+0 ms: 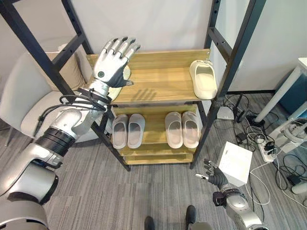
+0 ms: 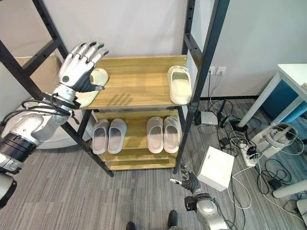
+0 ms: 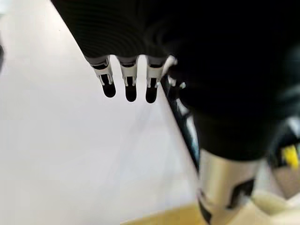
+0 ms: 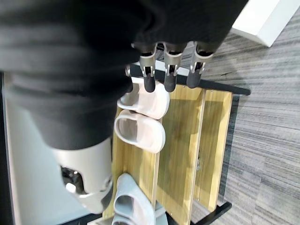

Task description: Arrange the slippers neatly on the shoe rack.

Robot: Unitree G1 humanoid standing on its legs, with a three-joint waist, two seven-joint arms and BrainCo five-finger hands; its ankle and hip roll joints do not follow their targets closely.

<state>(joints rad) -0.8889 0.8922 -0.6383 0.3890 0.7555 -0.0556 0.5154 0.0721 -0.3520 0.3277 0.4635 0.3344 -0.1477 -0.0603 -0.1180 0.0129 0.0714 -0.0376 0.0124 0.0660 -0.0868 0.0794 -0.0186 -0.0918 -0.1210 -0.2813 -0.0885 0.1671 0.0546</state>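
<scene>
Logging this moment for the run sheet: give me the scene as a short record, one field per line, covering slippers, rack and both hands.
top shelf: one cream slipper at the right end, another cream slipper at the left end, partly behind the left hand
lower shelf: grey pair on the left, pale pair on the right, side by side
shoe rack: wooden shelves, black frame
left hand: raised over the top shelf's left end, fingers straight, holding nothing
right hand: low, relaxed, empty
nearby: white box on the carpet
</scene>
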